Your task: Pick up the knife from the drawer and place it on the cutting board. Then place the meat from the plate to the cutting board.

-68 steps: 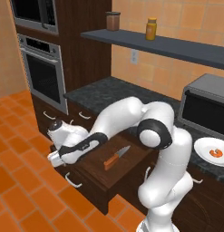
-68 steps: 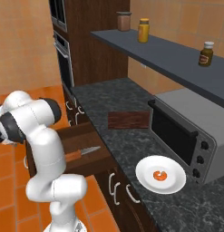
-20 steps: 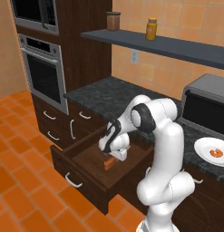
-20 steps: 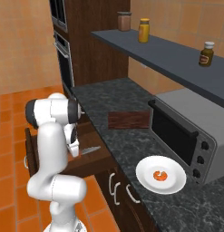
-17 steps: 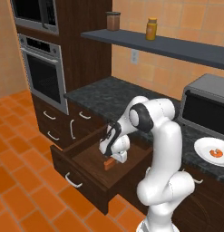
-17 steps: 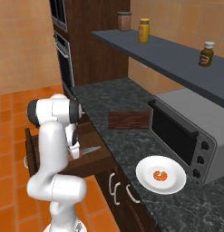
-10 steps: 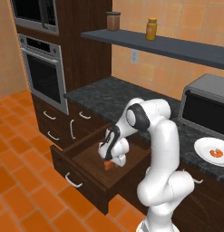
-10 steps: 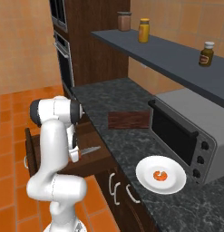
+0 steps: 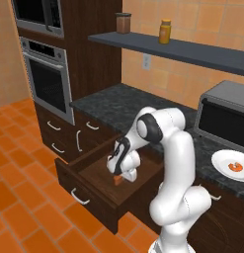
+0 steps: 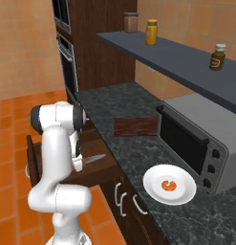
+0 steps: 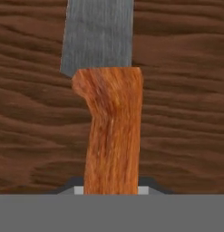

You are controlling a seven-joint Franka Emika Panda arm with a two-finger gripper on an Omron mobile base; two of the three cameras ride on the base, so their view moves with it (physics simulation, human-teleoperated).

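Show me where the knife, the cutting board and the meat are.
knife (image 11: 111,136): hand view, middle of its wooden handle.
cutting board (image 10: 136,127): right base view, centre of its top face.
meat (image 10: 168,185): right base view, the curved piece's body, on the plate.

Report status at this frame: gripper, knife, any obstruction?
Gripper down in open drawer, shut on knife handle. Knife flat on drawer bottom. Cutting board bare; nothing in the way.

The scene is viewed from behind the arm on its left, looking forward and down over the open drawer (image 9: 96,183) and the bench (image 9: 113,104). The same drawer (image 10: 98,165) and bench (image 10: 138,153) are seen from the right. The drawer bottom (image 11: 177,113) is faced very closely by the hand camera.
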